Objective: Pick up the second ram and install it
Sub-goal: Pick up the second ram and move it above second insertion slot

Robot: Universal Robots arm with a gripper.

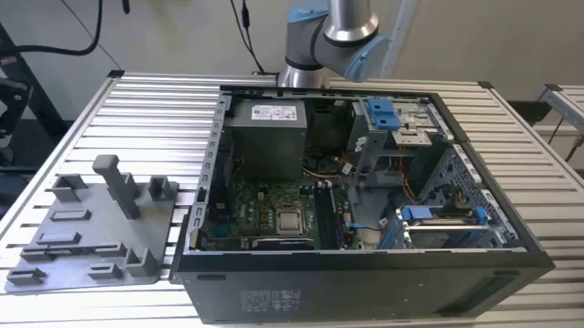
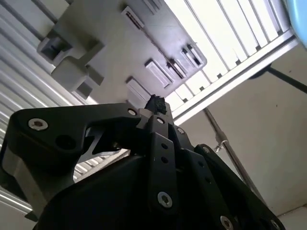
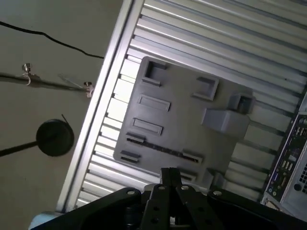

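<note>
At the exterior view's left, a gray tray sat on the slatted bench. The ram, a thin dark strip, stood on edge in a long slot near the tray's edge, between 2 end brackets, apart from the end effector. Further right, the open case lay on its side with its board exposed. The arm rose beyond the case. In both wrist views the end effector hung well above the tray, fingers drawn narrow together, holding nothing.
</note>
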